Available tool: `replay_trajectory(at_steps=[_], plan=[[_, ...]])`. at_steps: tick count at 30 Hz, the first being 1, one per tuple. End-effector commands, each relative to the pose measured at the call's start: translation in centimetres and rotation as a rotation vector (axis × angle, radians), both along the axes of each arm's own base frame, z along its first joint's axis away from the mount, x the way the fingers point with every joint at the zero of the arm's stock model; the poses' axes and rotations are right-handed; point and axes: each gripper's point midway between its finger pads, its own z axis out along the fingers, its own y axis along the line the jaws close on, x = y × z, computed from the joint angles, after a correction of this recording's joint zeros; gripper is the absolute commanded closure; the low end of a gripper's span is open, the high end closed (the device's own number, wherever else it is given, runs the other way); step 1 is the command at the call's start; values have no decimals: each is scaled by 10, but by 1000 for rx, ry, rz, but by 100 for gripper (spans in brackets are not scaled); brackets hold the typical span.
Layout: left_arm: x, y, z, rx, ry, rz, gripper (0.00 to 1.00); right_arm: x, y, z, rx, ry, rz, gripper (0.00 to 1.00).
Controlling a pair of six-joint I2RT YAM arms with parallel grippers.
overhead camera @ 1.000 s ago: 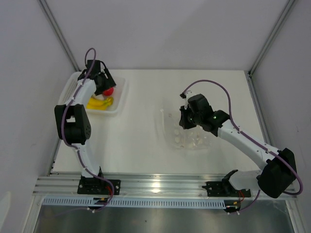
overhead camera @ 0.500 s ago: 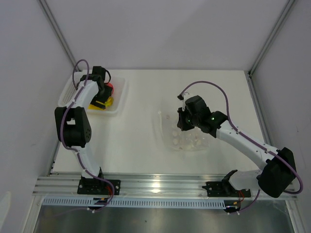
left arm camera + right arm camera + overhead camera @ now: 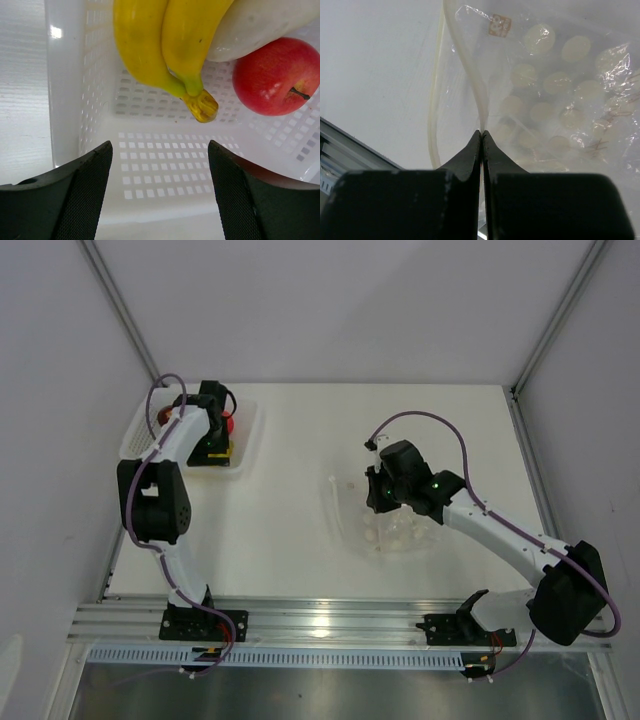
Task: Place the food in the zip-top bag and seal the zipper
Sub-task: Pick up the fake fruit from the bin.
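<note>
We look down on a white table (image 3: pixel 290 500) closed in by pale walls, with both arms bolted at its near edge.

The right gripper (image 3: pixel 481 132) is clenched. Its two dark fingers meet at their tips and pinch the zipper (image 3: pixel 475 80), a pale strip that curves up and away from the tips in the wrist view. Beyond that strip the zip-top bag (image 3: pixel 560 90) spreads out clear and crinkled, with pale round spots showing through it and a small square label near its far edge. A second thin strip runs beside the pinched one, so the mouth looks parted.

The left gripper (image 3: pixel 160 147) is released. Its fingers (image 3: pixel 90 190) stand wide apart, and between them we see only the perforated floor of the white mesh basket (image 3: pixel 65 90). Inside the basket, just past the fingertips, the yellow banana bunch (image 3: pixel 150 45) points its stem end at the gripper without touching it. The red apple (image 3: pixel 272 70) sits to the right of the bananas, and the white radish (image 3: pixel 260 25) lies between them.

From above, the basket (image 3: pixel 248 430) is at the table's far left corner with the left gripper (image 3: pixel 210 435) over it. The bag (image 3: pixel 400 530) lies well to the right of the basket and nearer the arm bases, and the right gripper (image 3: pixel 378 498) is at the edge of the bag that faces the basket.
</note>
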Motion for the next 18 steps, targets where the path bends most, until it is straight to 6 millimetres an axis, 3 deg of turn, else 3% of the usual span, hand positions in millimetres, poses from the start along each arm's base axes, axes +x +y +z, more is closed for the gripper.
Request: replay_trajectory(at_steps=[1, 8, 13, 18], plan=[[8, 5, -4, -25, -22, 109, 21, 3, -6, 2, -19, -27, 1, 100], [20, 7, -26, -49, 12, 163, 21, 0, -7, 9, -4, -30, 17, 100], [41, 11, -26, -62, -44, 167, 22, -3, -7, 7, 1, -28, 25, 100], [48, 11, -29, -80, -34, 170, 22, -4, -6, 5, 7, -23, 31, 100]])
